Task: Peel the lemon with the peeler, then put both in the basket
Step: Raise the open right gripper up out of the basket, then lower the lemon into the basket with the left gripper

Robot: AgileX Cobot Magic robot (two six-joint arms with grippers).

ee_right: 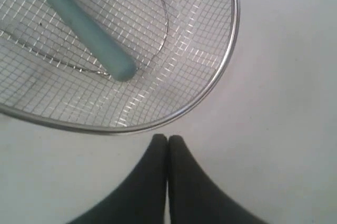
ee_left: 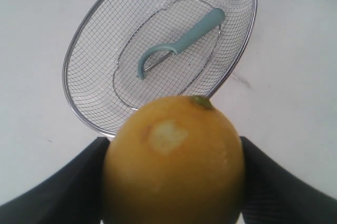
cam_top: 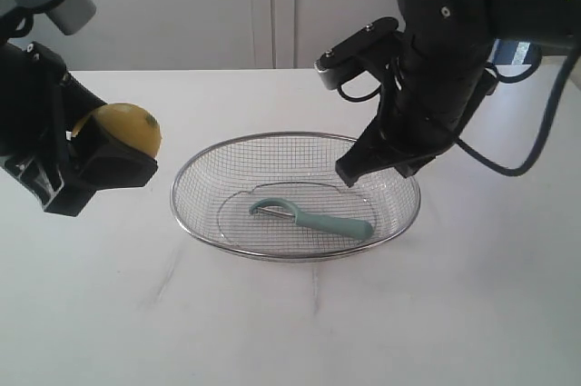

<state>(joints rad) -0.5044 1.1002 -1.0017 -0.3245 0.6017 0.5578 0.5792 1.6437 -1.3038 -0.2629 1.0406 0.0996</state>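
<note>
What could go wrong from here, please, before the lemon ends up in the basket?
The lemon is round and pinched only at its sides by the left gripper, so it may slip out onto the table. The peeler lies across the basket floor; a lemon dropped on it could bounce toward the rim. The shut right gripper hangs by the basket's rim and might clip it.

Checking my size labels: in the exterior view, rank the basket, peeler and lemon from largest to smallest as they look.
1. The basket, by far the widest.
2. The peeler, longer than the lemon but slim.
3. The lemon, shorter across. It is partly hidden, so its rank against the peeler is unsure.
</note>
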